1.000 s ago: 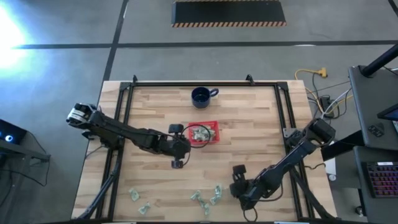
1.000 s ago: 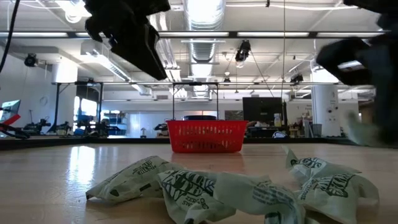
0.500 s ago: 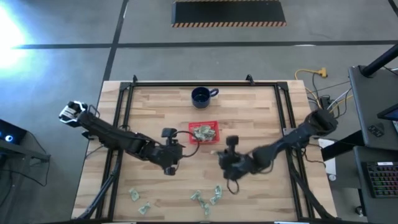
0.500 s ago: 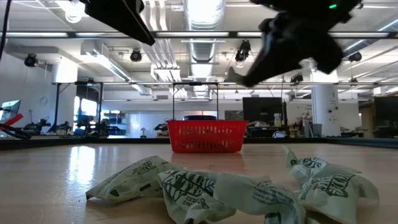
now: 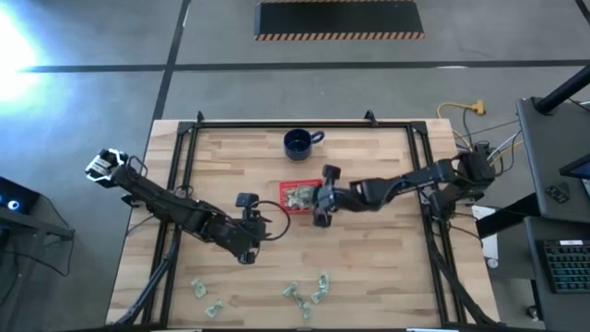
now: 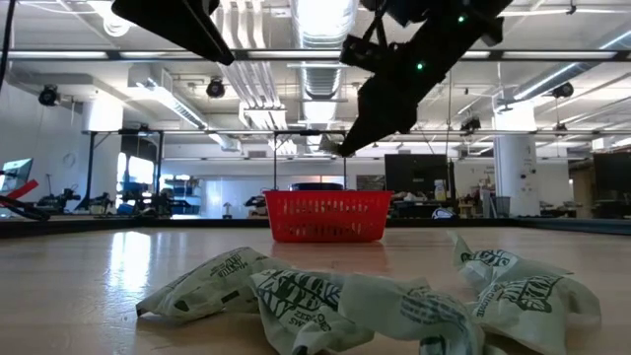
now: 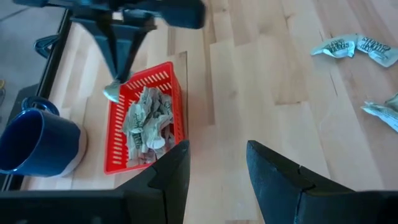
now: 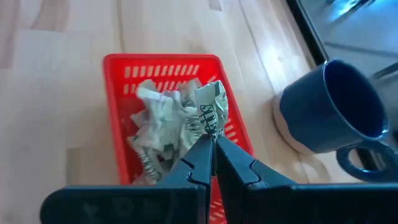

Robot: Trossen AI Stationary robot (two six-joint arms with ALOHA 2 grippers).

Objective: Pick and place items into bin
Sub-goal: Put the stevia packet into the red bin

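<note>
The right gripper is clenched on a small pale green-and-whitish crumpled wrapper, held above the shallow square bright red plastic bin, so that letting go should drop it among the wrappers already heaped inside. The dark blue ceramic mug stands just beside the bin, clear of the drop. The left gripper hangs with fingers parted and nothing between them, over bare wooden counter near the bin, probably keeping out of the way. More crumpled wrappers lie in close groups along the counter's near edge, not yet collected.
</note>
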